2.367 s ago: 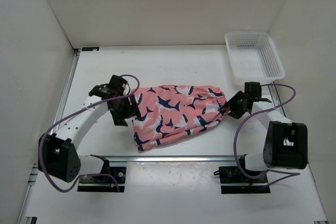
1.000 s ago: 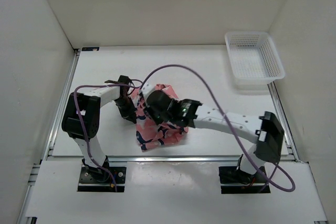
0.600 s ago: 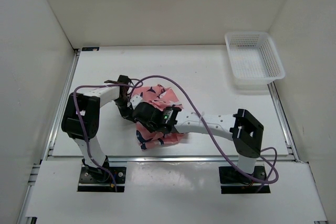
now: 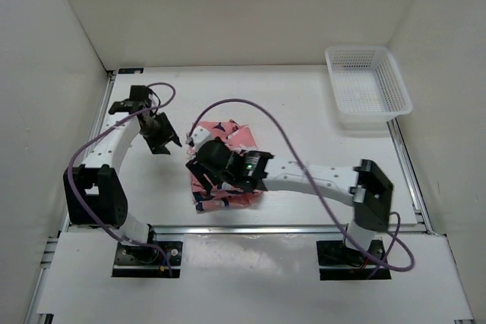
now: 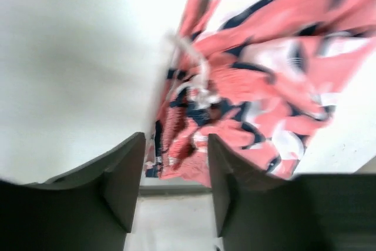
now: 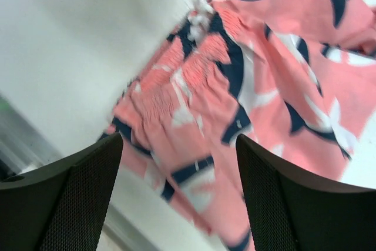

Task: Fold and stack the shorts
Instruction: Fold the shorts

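Note:
The coral-pink shorts (image 4: 240, 139) with navy-and-white sharks lie folded into a small bundle at the table's front middle, partly hidden under my right arm. My right gripper (image 4: 201, 178) hovers over the bundle's left front part, open and empty; in the right wrist view the shorts (image 6: 235, 80) fill the space beyond the open gripper (image 6: 179, 204). My left gripper (image 4: 162, 142) is open and empty, to the left of the bundle and apart from it. In the left wrist view the gripper (image 5: 174, 186) points at the shorts (image 5: 252, 69), whose waistband and drawstring face it.
A white mesh basket (image 4: 368, 85) stands at the back right. A metal rail (image 4: 266, 227) runs along the table's front edge just below the shorts. White walls enclose the table on the left, back and right.
My right gripper carried the shorts' right end across to the left, folding them in half, and has now opened. My left gripper has pulled back up and to the left, off the shorts.

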You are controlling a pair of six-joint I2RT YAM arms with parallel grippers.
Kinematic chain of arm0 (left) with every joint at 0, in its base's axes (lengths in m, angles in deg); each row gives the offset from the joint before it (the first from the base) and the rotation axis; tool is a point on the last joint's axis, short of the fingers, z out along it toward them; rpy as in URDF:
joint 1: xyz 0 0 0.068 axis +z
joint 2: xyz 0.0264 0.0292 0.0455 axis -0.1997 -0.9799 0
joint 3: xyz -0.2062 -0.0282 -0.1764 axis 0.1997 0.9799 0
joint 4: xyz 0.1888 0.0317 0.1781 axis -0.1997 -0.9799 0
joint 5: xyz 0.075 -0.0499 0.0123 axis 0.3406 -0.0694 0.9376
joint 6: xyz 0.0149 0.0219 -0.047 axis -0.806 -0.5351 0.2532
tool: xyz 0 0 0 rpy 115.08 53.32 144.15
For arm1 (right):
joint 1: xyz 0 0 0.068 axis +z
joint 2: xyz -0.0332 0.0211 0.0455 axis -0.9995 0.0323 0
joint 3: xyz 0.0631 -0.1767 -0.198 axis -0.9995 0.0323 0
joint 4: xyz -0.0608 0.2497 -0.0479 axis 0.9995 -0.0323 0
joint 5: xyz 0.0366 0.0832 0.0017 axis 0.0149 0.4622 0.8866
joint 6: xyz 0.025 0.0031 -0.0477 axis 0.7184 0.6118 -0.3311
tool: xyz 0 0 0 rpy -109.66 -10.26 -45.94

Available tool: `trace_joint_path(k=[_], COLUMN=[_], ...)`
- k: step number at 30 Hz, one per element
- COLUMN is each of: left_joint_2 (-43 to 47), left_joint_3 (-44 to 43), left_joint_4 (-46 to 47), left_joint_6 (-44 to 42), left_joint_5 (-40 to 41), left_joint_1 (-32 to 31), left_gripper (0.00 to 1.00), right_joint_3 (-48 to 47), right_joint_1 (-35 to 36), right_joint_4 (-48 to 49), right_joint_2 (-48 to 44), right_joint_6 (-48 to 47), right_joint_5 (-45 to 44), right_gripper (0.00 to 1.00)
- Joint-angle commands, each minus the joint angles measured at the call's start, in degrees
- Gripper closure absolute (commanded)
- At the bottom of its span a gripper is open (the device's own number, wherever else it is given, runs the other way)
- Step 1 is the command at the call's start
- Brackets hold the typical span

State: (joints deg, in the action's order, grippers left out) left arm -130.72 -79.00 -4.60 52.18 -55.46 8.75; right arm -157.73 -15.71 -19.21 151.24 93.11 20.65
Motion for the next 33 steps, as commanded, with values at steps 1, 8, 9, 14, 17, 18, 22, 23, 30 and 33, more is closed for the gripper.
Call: trace_joint_path(k=[1,8,9,14,17,18,22,23,30,33], left_joint_2=[4.9,6.2,5.7,-0.1,-5.0,-6.1,-13.0,-14.1,-25.2,-30.2], left_joint_3=[-6.0,-2.6,-1.4,4.2,4.8,4.8,2.7,1.0,-12.4,-20.2], left_joint_4=[-3.7,-0.9,0.2,6.8,8.6,9.3,10.0,10.0,10.0,8.8], left_joint_6=[-2.7,-1.4,-0.9,-0.3,-0.3,-0.3,-0.3,0.3,1.4,1.4], left_joint_5=[0.1,-3.6,-4.3,-4.8,-2.9,-2.3,-0.5,-0.4,0.2,0.7], left_joint_1=[0.7,-5.4,-6.0,-8.8,-9.5,-10.1,-10.7,-10.7,-12.4,-12.4], left_gripper=[0.44,0.9,0.9,0.9,0.9,0.9,0.9,0.9,0.9,0.9], right_joint_3=[4.2,13.3,13.9,20.1,23.7,25.9,28.3,28.3,18.3,11.9], right_joint_1=[-0.5,-10.7,-11.7,-17.9,-20.1,-20.7,-22.2,-22.2,-25.1,-27.2], right_joint_4=[2.9,-2.5,-3.0,-0.8,1.0,1.6,3.1,4.0,1.0,-1.2], right_joint_2=[-11.8,-18.2,-18.2,-16.1,-14.1,-13.5,-8.0,-6.7,5.6,9.5], right_joint_6=[4.1,13.8,14.5,16.9,18.9,19.6,24.5,25.1,28.3,28.3], right_joint_5=[-1.1,6.4,8.9,21.5,22.1,23.4,25.3,25.8,16.8,11.9], right_gripper=[0.25,1.0,1.0,1.0,1.0,1.0,1.0,1.0,1.0,1.0])
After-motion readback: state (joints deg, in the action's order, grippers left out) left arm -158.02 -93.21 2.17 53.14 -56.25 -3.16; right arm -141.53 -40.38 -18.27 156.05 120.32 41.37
